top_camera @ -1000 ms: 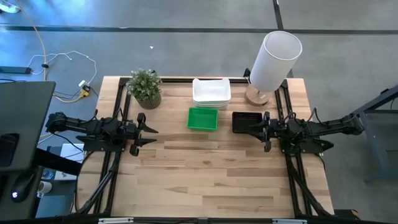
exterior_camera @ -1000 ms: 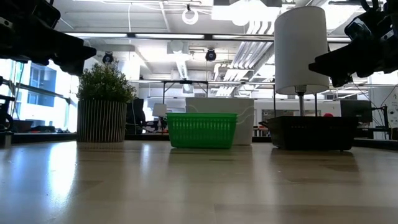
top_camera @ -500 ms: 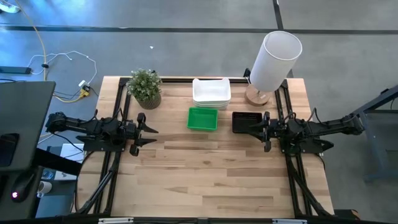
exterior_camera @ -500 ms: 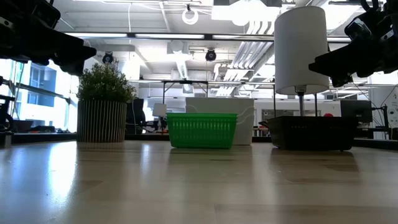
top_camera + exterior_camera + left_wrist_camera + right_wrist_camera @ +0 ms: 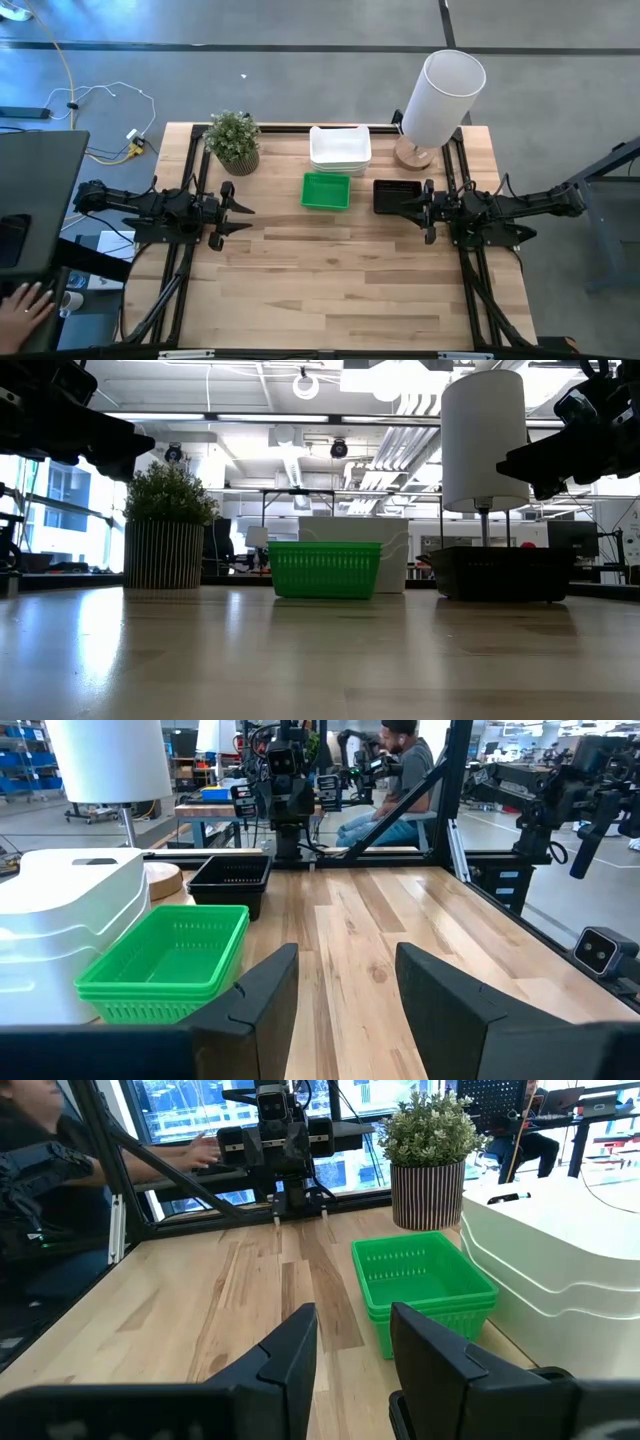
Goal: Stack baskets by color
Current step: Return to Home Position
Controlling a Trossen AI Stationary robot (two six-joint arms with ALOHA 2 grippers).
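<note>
Toward the table's far edge, a stack of white baskets [image 5: 340,148] rests on the wood. A stack of green baskets [image 5: 326,190] sits just in front of it, and the black baskets [image 5: 392,190] sit to the right. My left gripper [image 5: 243,211] hangs open and level at the table's left side, pointing past the near side of the green baskets [image 5: 170,960]. At the right side, my right gripper [image 5: 404,206] is open and level, raised above the near edge of the black baskets [image 5: 505,573]. Its fingers are over the black baskets.
A potted plant [image 5: 234,141] stands at the far left and a tall white cylinder on a wooden foot [image 5: 437,100] at the far right. Bare wood [image 5: 340,290] fills the near half of the table. People sit beyond both table ends [image 5: 400,770], [image 5: 40,1150].
Both arms have kept still and the baskets have not moved. A person's hand has come into the high view off the table's near left corner.
</note>
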